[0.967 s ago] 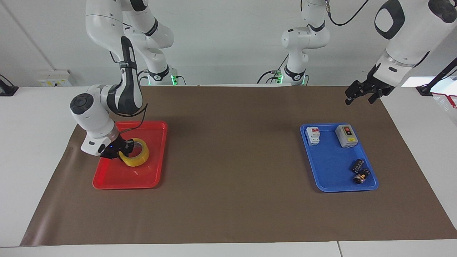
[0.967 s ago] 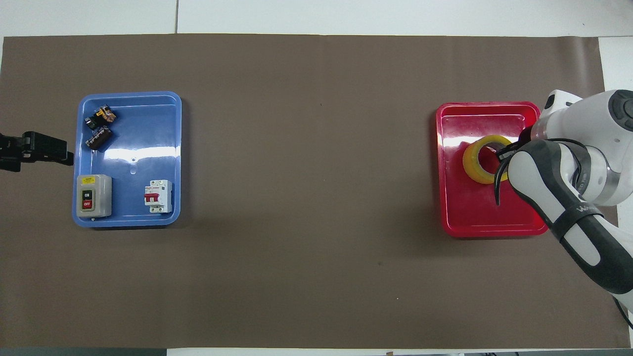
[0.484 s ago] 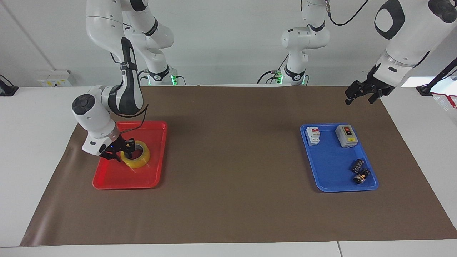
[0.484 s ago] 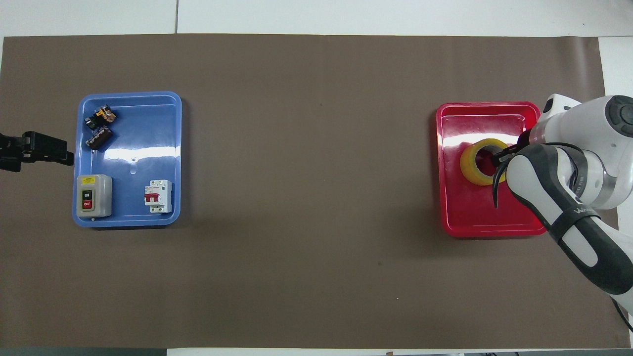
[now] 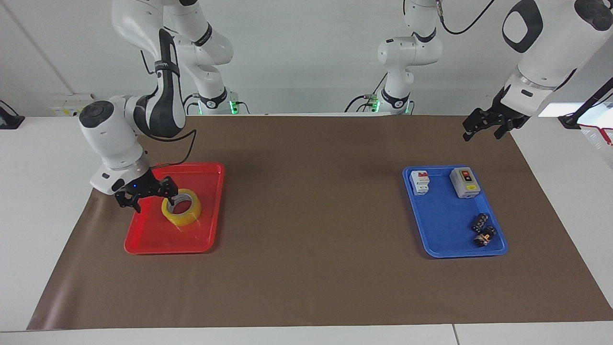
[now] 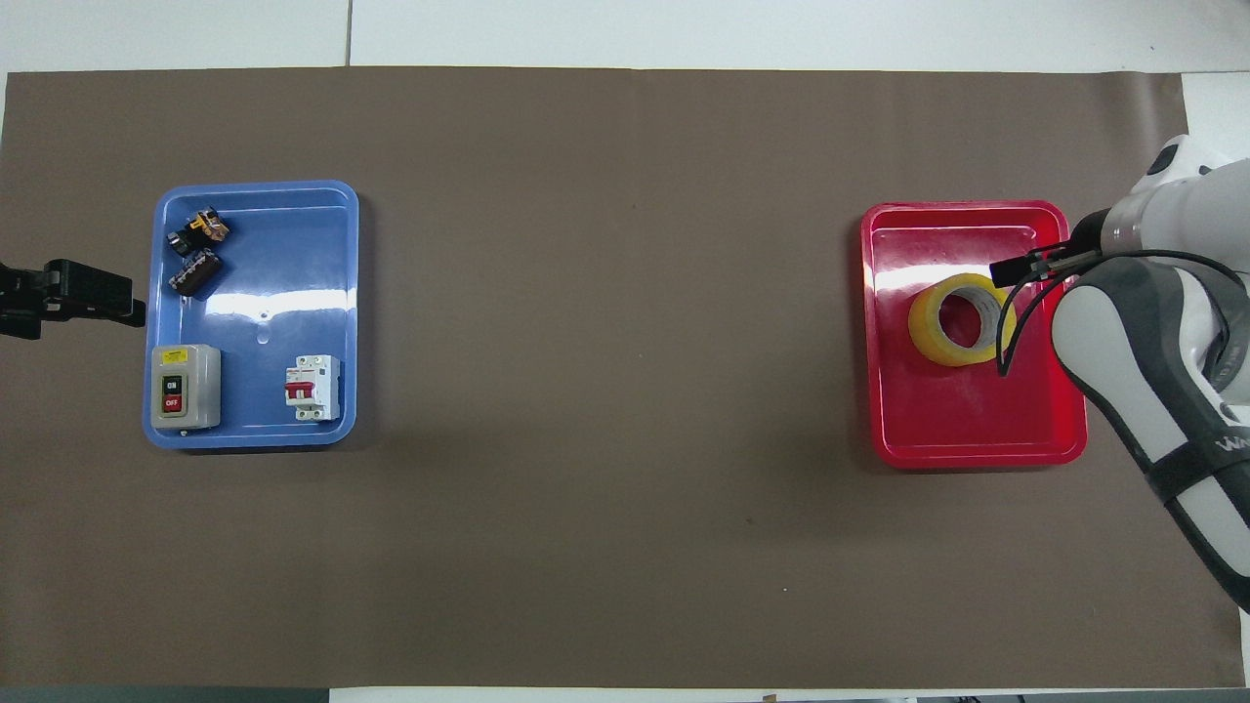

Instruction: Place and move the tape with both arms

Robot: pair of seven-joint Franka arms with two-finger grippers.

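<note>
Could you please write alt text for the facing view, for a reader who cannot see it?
A yellow translucent roll of packing tape lies flat in a red plastic tray; the right gripper hangs open just above it. The left gripper waits in the air, above the brown mat, near a blue plastic tray of small electrical parts.

Glossy red plastic tray (image 5: pixel 210 230) at left of the facing view, catching glare. Blue plastic tray (image 5: pixel 438 235) at right shines too. Matt brown paper-like sheet (image 5: pixel 311 215) underneath. The tape (image 5: pixel 181 207) looks translucent, smooth yellow film.
</note>
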